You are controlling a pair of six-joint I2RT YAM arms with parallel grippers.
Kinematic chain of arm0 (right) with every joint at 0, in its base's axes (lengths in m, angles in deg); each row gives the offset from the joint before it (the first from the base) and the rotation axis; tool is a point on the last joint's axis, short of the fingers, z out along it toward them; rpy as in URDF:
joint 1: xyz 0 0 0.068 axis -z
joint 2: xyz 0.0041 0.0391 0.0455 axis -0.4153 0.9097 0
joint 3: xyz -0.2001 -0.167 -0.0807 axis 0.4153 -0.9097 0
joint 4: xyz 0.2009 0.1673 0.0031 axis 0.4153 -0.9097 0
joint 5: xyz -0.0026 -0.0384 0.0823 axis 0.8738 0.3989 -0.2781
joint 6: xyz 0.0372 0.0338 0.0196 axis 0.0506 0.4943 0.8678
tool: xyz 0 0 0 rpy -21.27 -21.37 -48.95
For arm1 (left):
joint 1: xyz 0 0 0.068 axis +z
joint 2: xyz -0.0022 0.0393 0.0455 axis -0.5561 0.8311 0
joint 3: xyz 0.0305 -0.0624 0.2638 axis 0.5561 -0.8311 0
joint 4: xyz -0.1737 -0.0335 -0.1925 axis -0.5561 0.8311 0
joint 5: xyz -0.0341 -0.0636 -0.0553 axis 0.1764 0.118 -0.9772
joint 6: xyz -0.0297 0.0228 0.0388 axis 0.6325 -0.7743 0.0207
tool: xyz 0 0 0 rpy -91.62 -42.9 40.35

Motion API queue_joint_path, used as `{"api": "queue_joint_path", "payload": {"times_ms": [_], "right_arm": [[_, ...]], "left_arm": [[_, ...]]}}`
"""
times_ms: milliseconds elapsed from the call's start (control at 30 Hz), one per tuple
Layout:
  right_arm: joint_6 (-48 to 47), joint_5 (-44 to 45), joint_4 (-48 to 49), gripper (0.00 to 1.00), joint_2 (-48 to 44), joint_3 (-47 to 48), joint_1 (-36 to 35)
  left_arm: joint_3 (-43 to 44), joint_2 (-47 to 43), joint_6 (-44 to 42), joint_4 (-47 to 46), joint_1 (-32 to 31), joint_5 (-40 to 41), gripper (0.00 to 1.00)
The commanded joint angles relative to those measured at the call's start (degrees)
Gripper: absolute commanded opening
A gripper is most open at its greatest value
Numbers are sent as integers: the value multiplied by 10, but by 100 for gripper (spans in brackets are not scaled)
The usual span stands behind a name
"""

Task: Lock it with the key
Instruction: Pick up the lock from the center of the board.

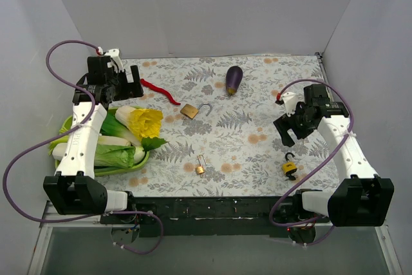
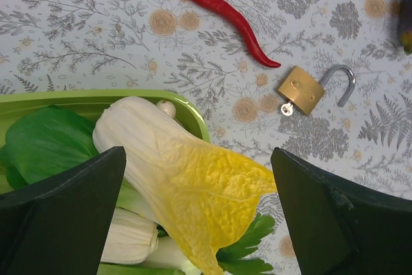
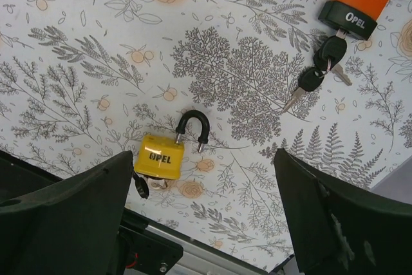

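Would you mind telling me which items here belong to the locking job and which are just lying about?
Job: open brass padlock, small brass padlock, yellow padlock, orange padlock, keys.
Lying about: red chili, eggplant, napa cabbage, bok choy, green tray.

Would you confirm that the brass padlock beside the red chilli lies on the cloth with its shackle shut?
Not quite: the brass padlock beside the red chilli lies on the cloth with its shackle open, as the left wrist view shows.
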Motion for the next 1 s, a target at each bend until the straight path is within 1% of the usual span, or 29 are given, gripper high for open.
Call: {"api": "queue_joint_path", "payload": {"times_ms": [0, 167, 300, 467, 633, 767, 867, 967], "right_arm": [[-15, 22, -43, 98, -4, -1, 0], [-1, 65, -62, 98, 21, -20, -8], [21, 83, -79, 98, 40, -31, -17], [36, 82, -88, 98, 58, -58, -27], [48, 80, -70, 98, 74, -86, -38], [61, 67, -51, 98, 108, -91, -48], [72, 62, -32, 95, 137, -99, -57], [78, 52, -23, 89, 165, -103, -66]], "left_arm": [[-5, -28, -55, 25, 1, -72, 98], [-10, -34, -46, 31, 1, -92, 98], [-27, -48, -42, 16, 1, -86, 98], [-33, -51, -44, 15, 1, -74, 98], [-38, -55, -46, 9, 1, -70, 98], [-31, -49, -37, 7, 1, -72, 98], [-26, -46, -26, 7, 1, -84, 98], [-23, -48, -21, 6, 1, -106, 98]]}}
